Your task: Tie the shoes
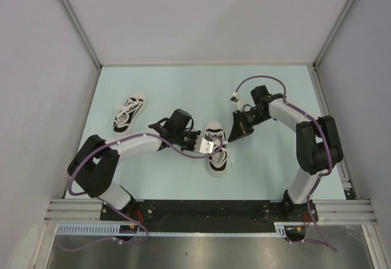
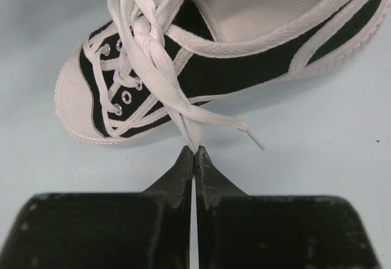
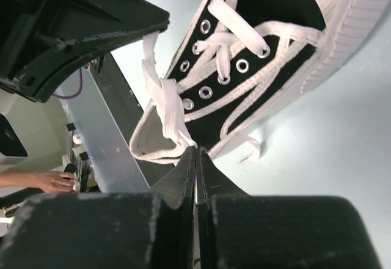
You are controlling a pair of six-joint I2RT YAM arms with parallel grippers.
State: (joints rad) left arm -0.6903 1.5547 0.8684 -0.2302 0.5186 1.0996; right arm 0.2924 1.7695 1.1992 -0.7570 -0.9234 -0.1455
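Two shoes on the pale table (image 1: 275, 92), well apart. The spare shoe (image 1: 129, 111) sits off toward the back left with nothing touching it. The centre shoe (image 1: 215, 148) is right between the two arms, toe pointing away from the bases.

The left gripper (image 2: 194, 153) is fully clenched, fingertips pressed together on a white lace strand (image 2: 177, 107) just off the side of the shoe. The strand's free tip trails out to the right on the table.

The right gripper (image 3: 195, 153) is the same deal: jaws pinched tight, with a lace running from the twisted knot between the grippers straight into the tips.

From overhead you only get the layout, with both grippers crowded against the centre shoe, one on each side. The laces are too small there to tell who has what. The wrist cams are what show the pinches. The right wrist view also catches the left gripper's black body up top, plus a person's hand (image 3: 52, 180) way off at the edge past the table rail.
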